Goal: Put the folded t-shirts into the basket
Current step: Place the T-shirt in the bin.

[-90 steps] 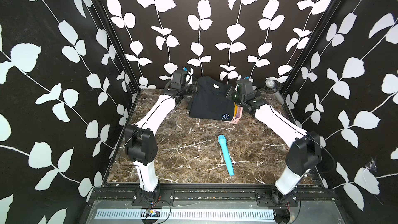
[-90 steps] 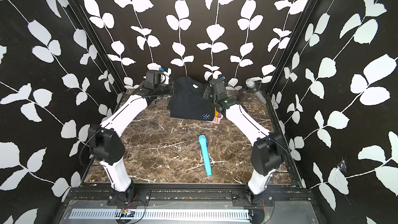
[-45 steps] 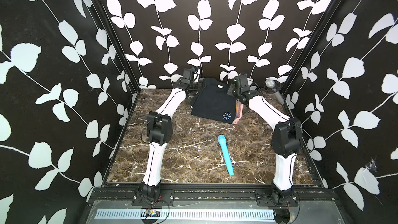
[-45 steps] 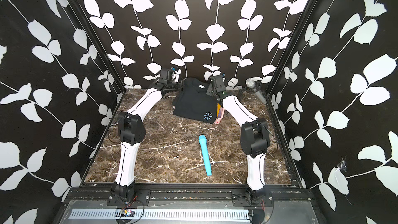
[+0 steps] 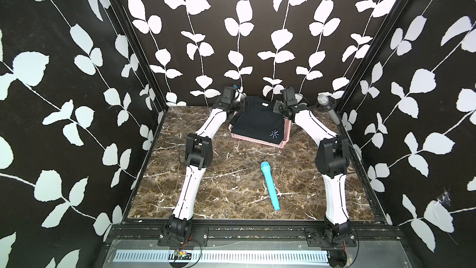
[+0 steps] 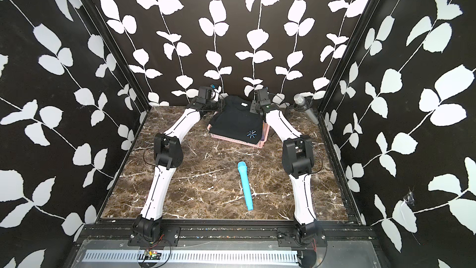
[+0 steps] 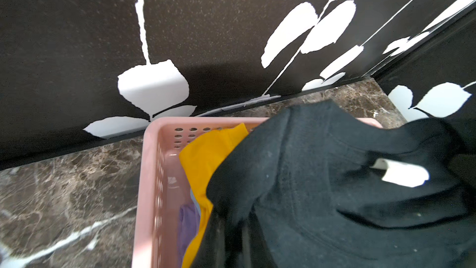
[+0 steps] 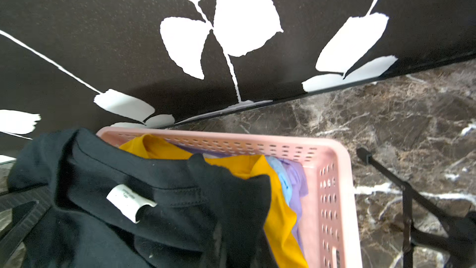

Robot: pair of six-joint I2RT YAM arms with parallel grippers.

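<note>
**Both arms reaching to the far end of the marble-patterned table (image 5: 226, 192), close to the leaf-printed back wall (image 5: 242, 34).** The left claw (image 5: 240, 104) and the right claw (image 5: 277, 106) stand apart. Each is closed narrow on the collar end of the black t-shirt (image 5: 257, 122), which spans the gap between them. From the claws the shirt slopes down toward the robot's base and drapes over the pink basket (image 5: 260, 142). Its small starburst logo (image 5: 274, 133) lies at the end farthest from the claws, on the right claw's side. A white neck label (image 8: 128, 201) sits between the two claws. In both wrist views the fingers are hidden under bunched black cloth.

Below the claws, inside the basket, lie three more folded shirts. The mustard yellow t-shirt (image 8: 279, 217) lies under the black one. The edges of the light blue t-shirt (image 8: 282, 176) and the lilac t-shirt (image 8: 298, 179) show along the basket wall on the right claw's side. The basket rests on the table just short of the back wall.

A light blue toy microphone (image 5: 269, 185) lies flat on the table, well apart from both claws and toward the robot's base. A grey microphone (image 5: 325, 99) on a black stand (image 8: 409, 202) occupies the corner beyond the right claw
</note>
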